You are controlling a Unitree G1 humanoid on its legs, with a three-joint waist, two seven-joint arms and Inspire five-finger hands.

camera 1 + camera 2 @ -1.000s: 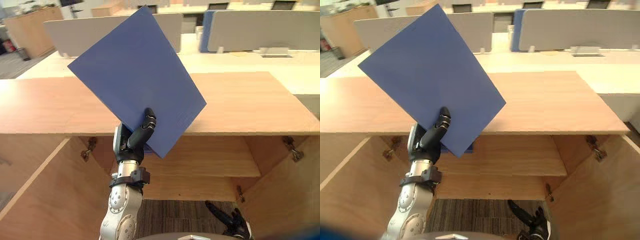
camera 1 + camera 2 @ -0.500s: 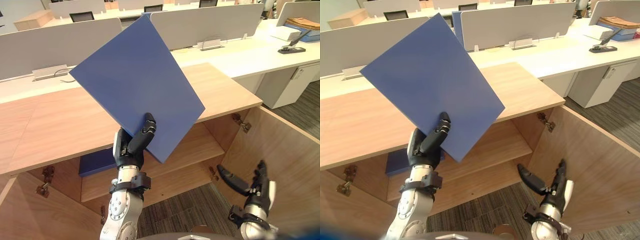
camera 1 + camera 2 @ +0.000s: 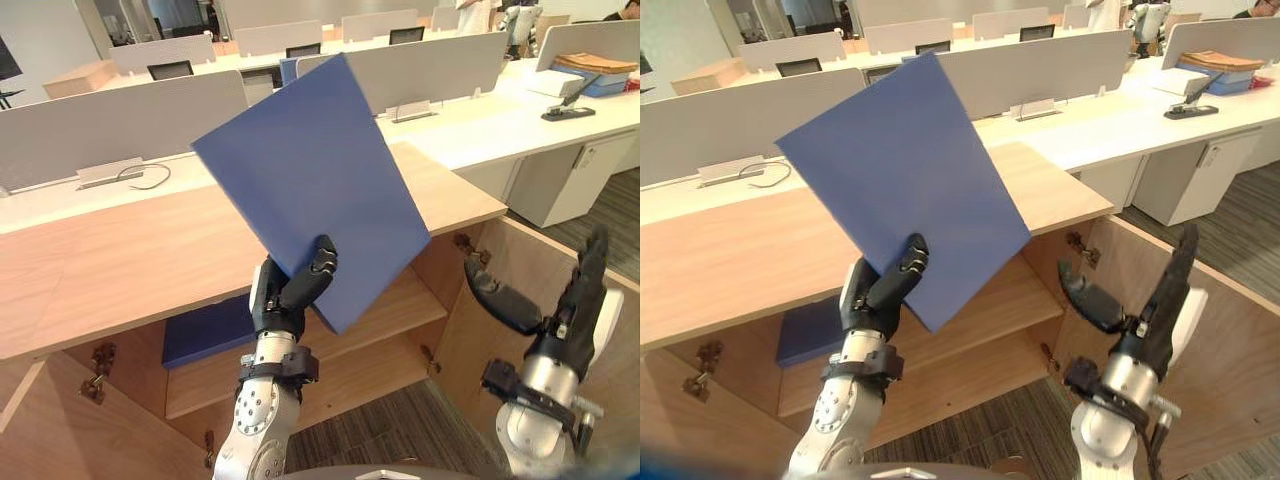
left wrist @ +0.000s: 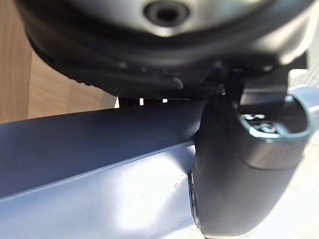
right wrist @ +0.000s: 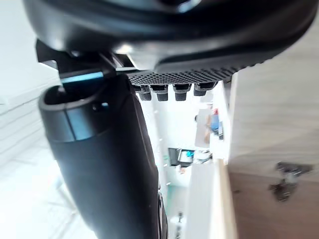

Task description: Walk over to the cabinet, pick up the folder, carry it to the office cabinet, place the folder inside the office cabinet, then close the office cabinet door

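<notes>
Two robot hands show before us. Our left robot hand (image 3: 288,297) has its fingers curled round the lower corner of the flat dark-blue rectangular folder (image 3: 318,185). It holds the folder up in the air, upright and tilted, above the front edge of the light wooden office cabinet (image 3: 120,262) and clear of its top. Our right robot hand (image 3: 568,312) is raised at the lower right with fingers straight and thumb spread, gripping nothing, close to the inner face of the cabinet's open right door (image 3: 1240,345). Inside the cabinet, the wooden shelf (image 3: 400,300) carries a second dark-blue folder (image 3: 205,330), lying flat toward the left. A metal hinge (image 3: 470,248) sits by the right side wall. Behind the cabinet stands a long white counter (image 3: 470,120) with grey divider panels (image 3: 120,125).
</notes>
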